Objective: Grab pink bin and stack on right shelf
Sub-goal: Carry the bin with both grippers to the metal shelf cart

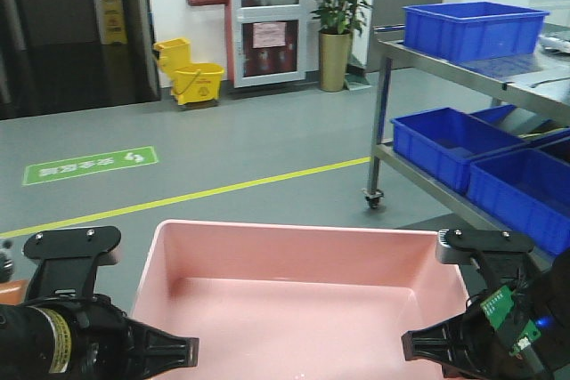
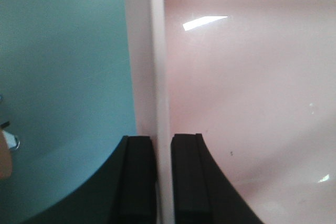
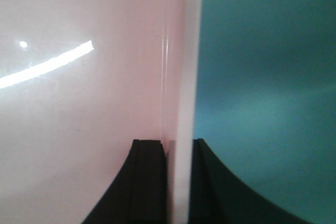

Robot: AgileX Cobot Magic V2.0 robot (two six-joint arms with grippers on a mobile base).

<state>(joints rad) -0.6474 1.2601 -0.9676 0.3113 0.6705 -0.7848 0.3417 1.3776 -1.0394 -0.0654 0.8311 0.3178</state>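
The pink bin fills the lower middle of the front view, held up between my two arms above the grey-green floor. My left gripper is shut on the bin's left wall; in the left wrist view the two black fingers clamp the pale rim, with my left gripper astride it. My right gripper is shut on the bin's right wall; in the right wrist view my right gripper pinches the rim. The right shelf, a grey metal rack, stands ahead on the right.
Blue crates sit on the rack: one on top and several on the lower tier. A rack caster stands on the floor. A yellow floor line, a mop bucket and a potted plant lie farther off.
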